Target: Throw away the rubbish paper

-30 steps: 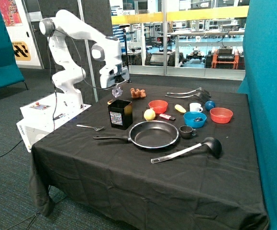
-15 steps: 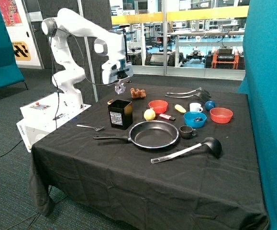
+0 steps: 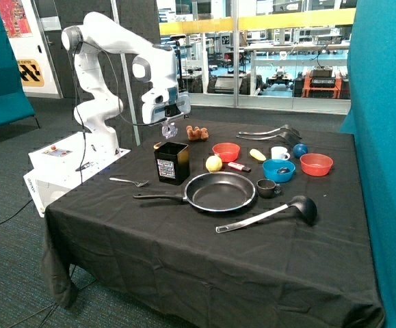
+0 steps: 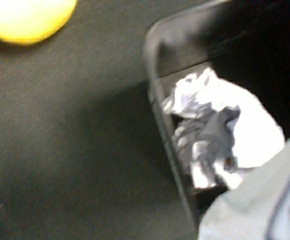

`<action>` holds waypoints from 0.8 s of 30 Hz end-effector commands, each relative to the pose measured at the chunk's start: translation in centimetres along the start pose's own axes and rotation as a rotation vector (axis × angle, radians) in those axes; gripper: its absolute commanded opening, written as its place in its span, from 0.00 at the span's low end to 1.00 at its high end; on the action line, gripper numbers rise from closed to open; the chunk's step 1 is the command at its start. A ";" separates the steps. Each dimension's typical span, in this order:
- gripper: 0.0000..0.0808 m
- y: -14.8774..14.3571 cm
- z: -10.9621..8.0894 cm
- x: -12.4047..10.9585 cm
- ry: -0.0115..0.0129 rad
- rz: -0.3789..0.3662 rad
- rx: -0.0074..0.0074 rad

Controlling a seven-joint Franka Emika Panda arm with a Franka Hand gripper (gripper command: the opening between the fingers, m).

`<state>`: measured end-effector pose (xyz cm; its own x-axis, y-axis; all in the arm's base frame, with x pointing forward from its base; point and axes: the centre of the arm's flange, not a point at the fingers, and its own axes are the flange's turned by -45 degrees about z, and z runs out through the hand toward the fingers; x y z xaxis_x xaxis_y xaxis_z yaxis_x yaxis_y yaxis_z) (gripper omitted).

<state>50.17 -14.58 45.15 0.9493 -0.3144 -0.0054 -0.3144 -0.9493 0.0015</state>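
Wrist view: lemon (image 4: 27,17) beside box (image 4: 157,50) (black)

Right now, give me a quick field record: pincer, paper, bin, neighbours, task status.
pincer: pincer above the black box, a crumpled paper wad hanging at its tips
paper: wrist view shows crumpled paper over the box's open mouth; whether it is that wad or one lying inside is unclear
bin: black box upright on the black tablecloth, open top
neighbours: lemon and frying pan beside the box, fork on its other side
task status: wad above the box, not seen released
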 end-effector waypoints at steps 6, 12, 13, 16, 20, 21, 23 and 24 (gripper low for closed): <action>0.00 2.7 0.9 2.6 0.0054 0.040 0.0016; 0.00 3.1 1.2 3.2 0.0054 0.042 0.0016; 0.00 3.1 1.2 3.2 0.0054 0.041 0.0016; 0.00 3.2 1.2 3.4 0.0054 0.042 0.0016; 0.00 3.2 1.5 3.4 0.0054 0.038 0.0016; 0.00 3.2 1.6 3.4 0.0054 0.037 0.0016; 0.02 3.1 1.8 3.3 0.0054 0.040 0.0016; 0.21 3.0 1.9 3.1 0.0054 0.035 0.0016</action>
<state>52.13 -18.20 43.93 0.9368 -0.3499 -0.0035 -0.3499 -0.9368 0.0002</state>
